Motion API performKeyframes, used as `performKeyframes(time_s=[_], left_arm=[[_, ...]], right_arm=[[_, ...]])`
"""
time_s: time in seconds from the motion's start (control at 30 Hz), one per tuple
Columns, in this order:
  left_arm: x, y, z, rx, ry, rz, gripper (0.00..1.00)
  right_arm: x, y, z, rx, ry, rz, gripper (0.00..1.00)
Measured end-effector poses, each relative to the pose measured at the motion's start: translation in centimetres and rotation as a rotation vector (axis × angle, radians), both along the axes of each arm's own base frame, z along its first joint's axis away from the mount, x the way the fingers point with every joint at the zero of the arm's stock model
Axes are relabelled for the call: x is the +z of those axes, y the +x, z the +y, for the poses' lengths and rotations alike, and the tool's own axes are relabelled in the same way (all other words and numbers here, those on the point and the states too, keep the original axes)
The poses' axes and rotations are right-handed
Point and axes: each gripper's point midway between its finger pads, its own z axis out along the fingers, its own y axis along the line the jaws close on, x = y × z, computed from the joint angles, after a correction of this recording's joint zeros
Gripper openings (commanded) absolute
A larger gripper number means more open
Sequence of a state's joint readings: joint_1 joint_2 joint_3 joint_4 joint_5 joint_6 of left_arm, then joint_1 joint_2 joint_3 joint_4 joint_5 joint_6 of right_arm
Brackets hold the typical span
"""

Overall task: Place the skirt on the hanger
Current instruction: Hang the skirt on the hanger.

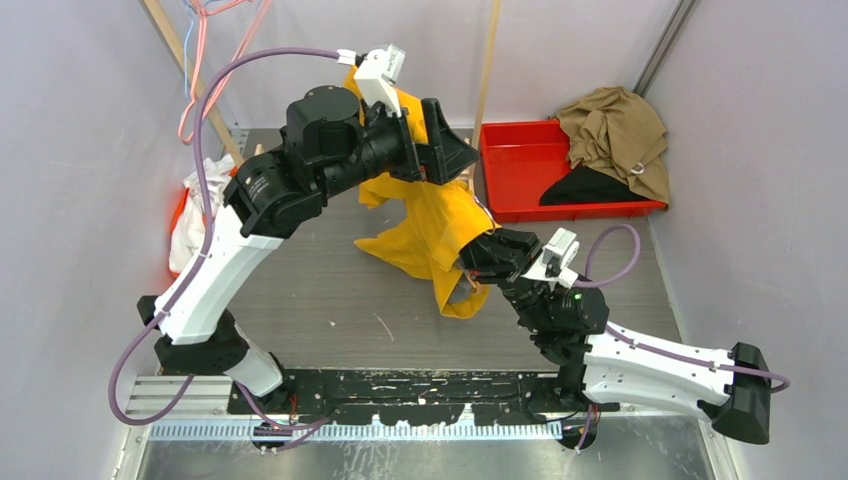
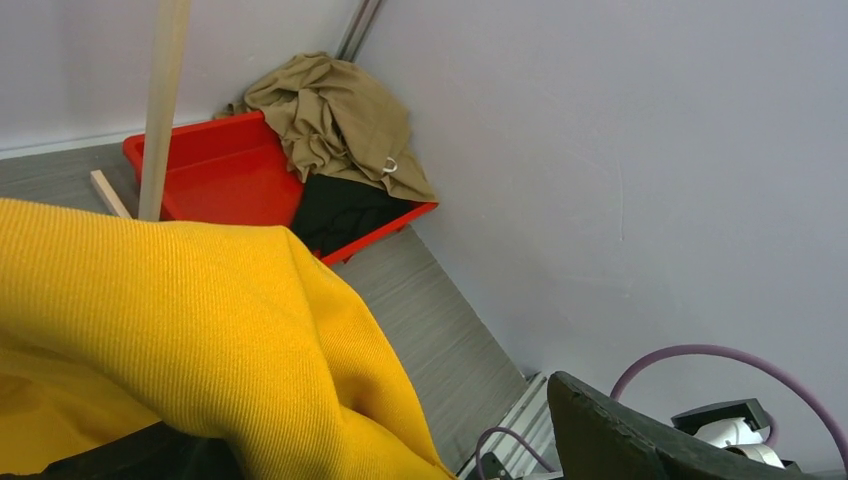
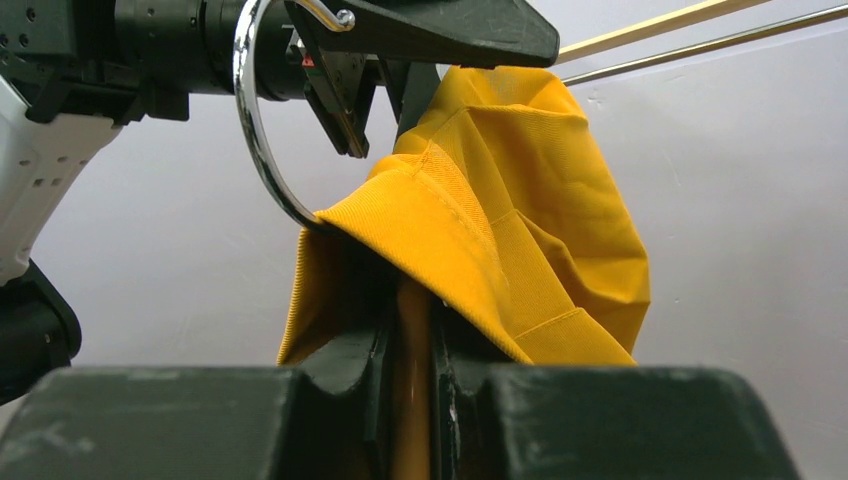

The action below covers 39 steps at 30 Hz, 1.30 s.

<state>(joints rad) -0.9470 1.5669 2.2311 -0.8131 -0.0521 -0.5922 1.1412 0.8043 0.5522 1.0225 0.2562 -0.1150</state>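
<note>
1. Yellow skirt (image 1: 430, 225) hangs bunched above the table (image 1: 320, 300), between the two arms. It is draped over the hanger (image 3: 275, 185), of which the metal hook (image 3: 243, 90) shows, curving up out of the cloth, and a bit of the wooden arm at the right gripper.
2. The right gripper (image 1: 478, 262) is closed to a narrow gap on the hanger's wooden arm, inside the skirt's opening. A thin orange strip sits in the pinch. It is the hanger's arm, not a fold of cloth.
3. The left gripper (image 1: 440, 150) stands high with its jaws wide apart and holds nothing. Cloth lies against one finger, and the hook is just beside it.
4. The step in hand looks like seating the waistband along the hanger. Keep the right grip firm and level so the hanger does not tip.
5. Bring the left jaws onto a free edge of the waistband, well off the hook. Take one layer and draw it outward slowly, so the cloth spreads rather than slides off.
6. The likely risk is that an open finger snags a fold or the hook.
</note>
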Motion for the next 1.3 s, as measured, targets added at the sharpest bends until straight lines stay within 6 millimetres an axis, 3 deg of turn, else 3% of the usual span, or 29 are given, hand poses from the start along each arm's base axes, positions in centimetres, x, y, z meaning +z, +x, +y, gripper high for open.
performKeyframes(time_s=[0.07, 0.2, 0.3, 0.33, 0.43, 0.8, 1.0, 1.13, 1.3], left_arm=[[0.0, 0.0, 0.0, -0.001, -0.002, 0.002, 0.9], [-0.2, -0.1, -0.2, -0.008, -0.002, 0.011, 0.44], [-0.6, -0.3, -0.5, -0.023, -0.003, 0.023, 0.18], [-0.5, -0.4, -0.7, -0.024, -0.017, 0.038, 0.1], [-0.1, -1.3, -1.3, -0.062, -0.055, 0.069, 0.01], [1.0, -2.2, -1.0, -0.07, -0.023, -0.041, 0.0], [1.3, -3.1, -1.0, -0.103, 0.001, -0.129, 0.0], [0.5, -2.9, -0.7, -0.108, 0.045, -0.184, 0.0], [-0.1, -2.6, -0.3, -0.103, 0.083, -0.231, 0.0]], right_arm=[[0.3, 0.0, 0.0, 0.0, 0.008, -0.003, 0.01], [0.7, 0.1, 0.2, 0.0, 0.019, -0.009, 0.01], [0.6, 0.3, 0.5, -0.003, 0.02, -0.005, 0.01], [0.4, 0.4, 0.7, -0.002, 0.017, -0.004, 0.01], [-0.5, 0.8, 1.9, 0.009, -0.017, 0.01, 0.01], [-0.2, 0.9, 3.0, 0.051, -0.06, 0.082, 0.07], [-0.3, 0.5, 3.1, 0.086, -0.097, 0.139, 0.37], [-0.5, 0.3, 2.8, 0.108, -0.123, 0.211, 0.44], [-1.2, -0.3, 1.8, 0.139, -0.155, 0.303, 0.45]])
